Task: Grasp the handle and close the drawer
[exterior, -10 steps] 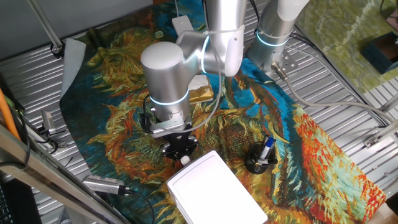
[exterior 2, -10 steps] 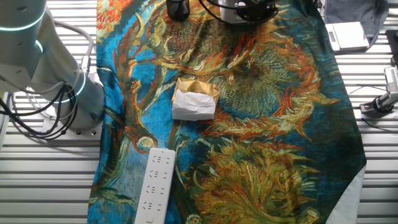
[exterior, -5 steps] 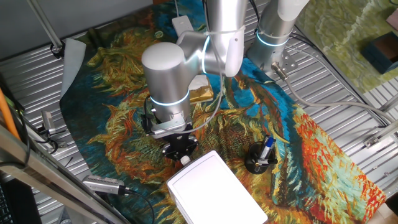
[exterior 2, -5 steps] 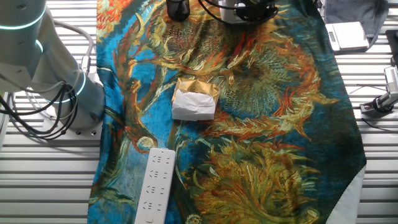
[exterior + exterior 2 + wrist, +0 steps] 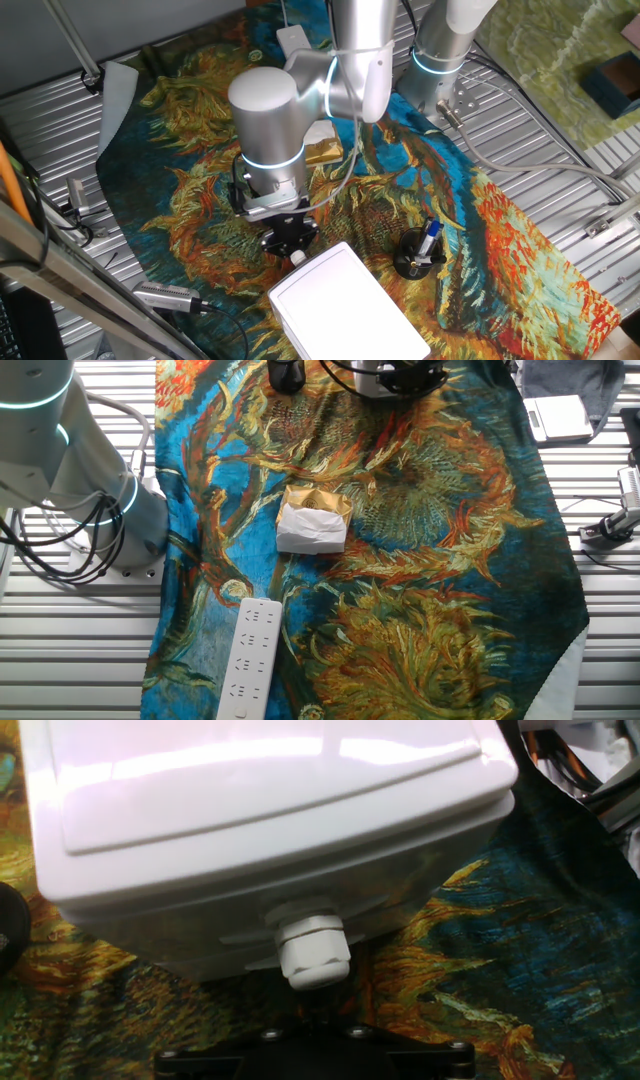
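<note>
The white smooth-topped box (image 5: 345,305) stands at the near edge of the patterned cloth and fills the top of the hand view (image 5: 260,800). Its drawer front (image 5: 180,935) looks pushed in under the lid. The handle (image 5: 313,952), a small white rounded knob, sticks out of that front and shows as a white dot in one fixed view (image 5: 297,257). My black gripper (image 5: 289,238) sits low just behind the knob. In the hand view only its dark body (image 5: 312,1055) shows at the bottom edge, a short gap below the knob. The fingers are hidden.
A gold-and-white wrapped block (image 5: 313,520) lies mid-cloth behind the arm. A black pen cup (image 5: 418,252) stands right of the box. A white power strip (image 5: 250,655) lies at the cloth's far end. A second arm's base (image 5: 60,470) stands beside the cloth.
</note>
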